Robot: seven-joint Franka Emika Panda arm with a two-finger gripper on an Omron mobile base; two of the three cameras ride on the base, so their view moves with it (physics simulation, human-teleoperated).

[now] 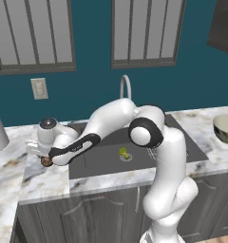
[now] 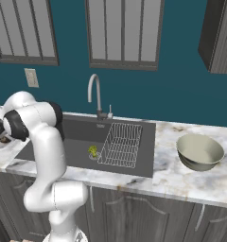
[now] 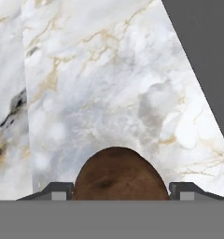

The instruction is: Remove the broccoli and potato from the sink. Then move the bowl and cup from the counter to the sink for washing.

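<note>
Now, over the white marble bench [image 1: 44, 180] with grey and brown veining, a white Franka arm is seen stretched far to the left of the large dark grey rectangular sink [image 2: 80, 142]. Inside that basin, a wire rack [image 2: 120, 144] is seen on its right half, and a curved chrome faucet [image 2: 93, 92] rises behind it. A wide round bowl [image 2: 199, 151], pale cream inside and greenish-beige outside, is left waiting on the bench to the right of the sink, well apart from the arm.

At the arm's far end, the end effector [image 3: 118, 189] is held low over the marble beside the sink's left edge, pinching a small dark reddish-brown oval potato [image 3: 117, 175], which sits between the two dark fingertips [image 3: 55, 190]. From the left base view, the potato [image 1: 46, 162] is glimpsed just under the hand, close to the bench surface; whether it touches the marble cannot be told.

A tiny yellow-green broccoli floret [image 1: 123, 153] is seen on the sink floor near the drain, not yet removed.

The step is judged to be the setting-down of the potato. A round lump released above the surface could roll, perhaps back over the sink's edge nearby. The potato could also be nudged if the fingers are lifted away at an angle.
</note>
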